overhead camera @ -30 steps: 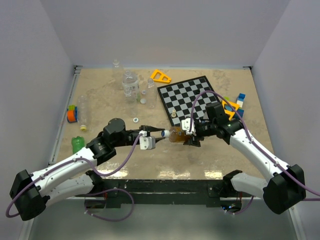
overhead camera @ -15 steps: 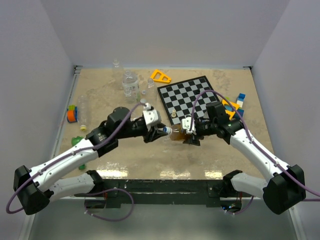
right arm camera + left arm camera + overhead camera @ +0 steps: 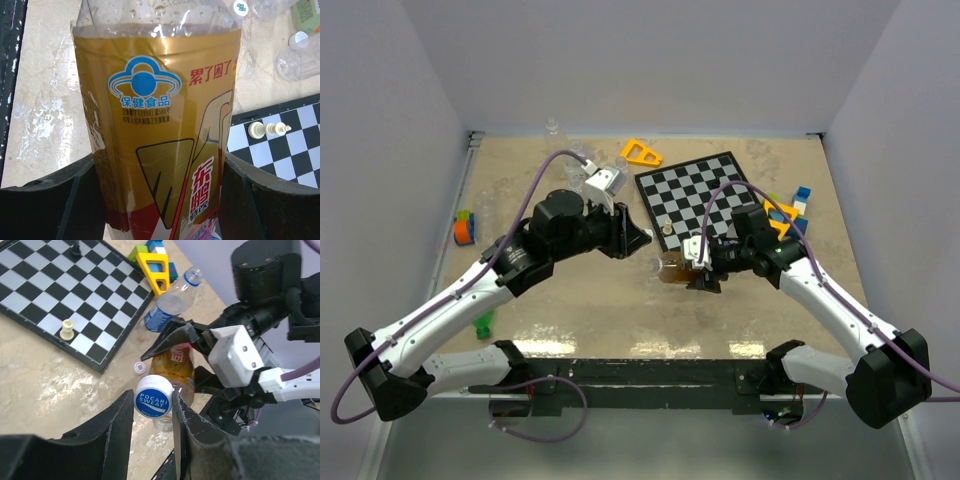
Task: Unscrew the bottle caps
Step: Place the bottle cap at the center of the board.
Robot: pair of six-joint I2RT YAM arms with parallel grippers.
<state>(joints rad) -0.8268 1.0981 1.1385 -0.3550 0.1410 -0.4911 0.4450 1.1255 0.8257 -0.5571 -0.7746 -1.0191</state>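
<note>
The cap [image 3: 153, 400] seemed off: left gripper [image 3: 638, 240] pinched it tight, at ten o'clock from the bottle [image 3: 672, 268], which right gripper [image 3: 160, 205] clamped. Next: release cap.

Looking beyond the left pincer [image 3: 642, 238] at pale grey walls [image 3: 650, 60]; seeing a mottled beige stone-look tabletop [image 3: 570, 300] beneath it, glistening in front of it by the black front rail [image 3: 650, 372].

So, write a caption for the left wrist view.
Left gripper pinches the white cap, with the amber bottle just behind it.
</note>
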